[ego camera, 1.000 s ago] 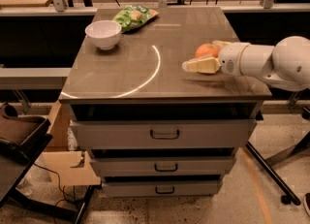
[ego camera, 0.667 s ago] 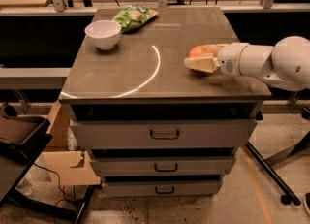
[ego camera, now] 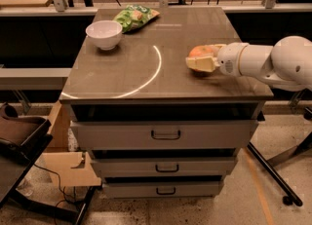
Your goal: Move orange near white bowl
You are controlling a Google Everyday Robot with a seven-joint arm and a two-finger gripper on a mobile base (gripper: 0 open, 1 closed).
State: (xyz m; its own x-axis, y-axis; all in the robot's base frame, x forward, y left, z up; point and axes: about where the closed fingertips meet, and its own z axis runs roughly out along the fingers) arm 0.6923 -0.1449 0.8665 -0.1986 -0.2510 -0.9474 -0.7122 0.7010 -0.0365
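Where the white arm [ego camera: 273,63] reaches in from the right, the gripper [ego camera: 197,57] sits low over the right side of the drawer cabinet's top [ego camera: 146,80], closed on the orange [ego camera: 201,51], with the near finger across the fruit's lower front. The white bowl [ego camera: 104,34] stands upright near the rear left corner, well apart from the orange. A green snack bag [ego camera: 135,17] lies just behind the bowl, to its right. A pale arc [ego camera: 155,70] curves across the top between bowl and orange.

Grey three-drawer cabinet [ego camera: 122,136] on speckled floor [ego camera: 243,207]
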